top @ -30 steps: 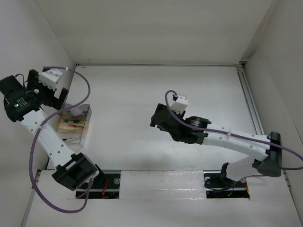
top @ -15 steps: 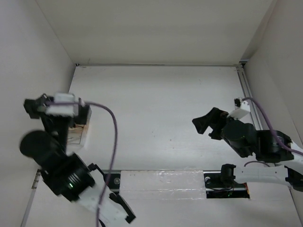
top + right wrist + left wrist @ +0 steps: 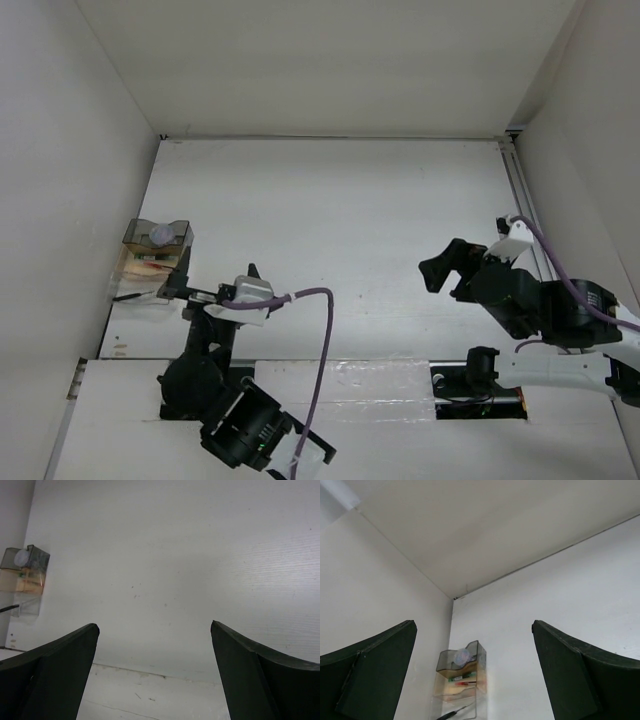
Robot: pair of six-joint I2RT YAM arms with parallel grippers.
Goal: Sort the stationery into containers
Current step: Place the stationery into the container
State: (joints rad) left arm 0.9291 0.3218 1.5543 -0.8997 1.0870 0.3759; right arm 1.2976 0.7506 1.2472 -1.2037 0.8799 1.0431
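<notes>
Three small boxes stand in a row at the table's left edge. The grey box (image 3: 160, 234) holds the greyish-purple roll (image 3: 161, 236). The tan box (image 3: 152, 264) holds pens (image 3: 150, 266). The clear box (image 3: 140, 293) holds the black-handled screwdriver (image 3: 126, 297). In the left wrist view the roll (image 3: 462, 655), a green pen (image 3: 463, 678), a red pen (image 3: 461, 683) and the screwdriver (image 3: 452, 713) show in their boxes. My left gripper (image 3: 215, 283) is open and empty, right of the boxes. My right gripper (image 3: 445, 262) is open and empty at the right.
The white side wall (image 3: 90, 200) stands just left of the boxes. A rail (image 3: 530, 220) runs along the table's right edge. The row of boxes (image 3: 26, 580) also shows far left in the right wrist view.
My left arm has swung away from above the boxes and folded back to the near edge. My right arm has pulled back from the table's middle to the right.
</notes>
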